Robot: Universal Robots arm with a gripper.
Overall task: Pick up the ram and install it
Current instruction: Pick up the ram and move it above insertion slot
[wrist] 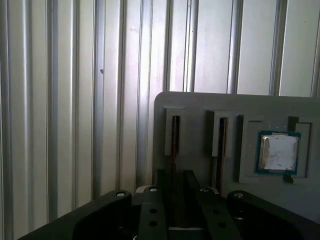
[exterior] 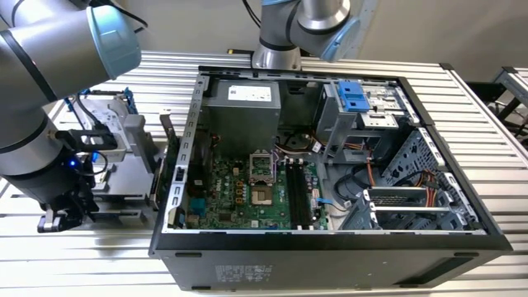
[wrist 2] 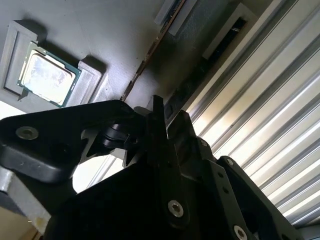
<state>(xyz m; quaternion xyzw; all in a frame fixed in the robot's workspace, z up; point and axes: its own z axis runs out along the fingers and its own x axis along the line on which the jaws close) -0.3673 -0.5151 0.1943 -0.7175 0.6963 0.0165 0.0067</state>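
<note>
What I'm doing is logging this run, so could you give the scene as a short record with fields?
pincer: low at the exterior view's left, outside the computer case
ram: on edge in a slot of the grey holder, in line with the pincer
second stick: on edge in the neighbouring slot
processor: flat in a recess of the same holder
black slots: on the board inside the case; ram not yet installed
table: slatted metal

A robotics lab: an opened computer case (exterior: 330, 263) is lying on a ribbed metal tabletop (exterior: 83, 269) beside a robot arm (exterior: 41, 93).
</note>
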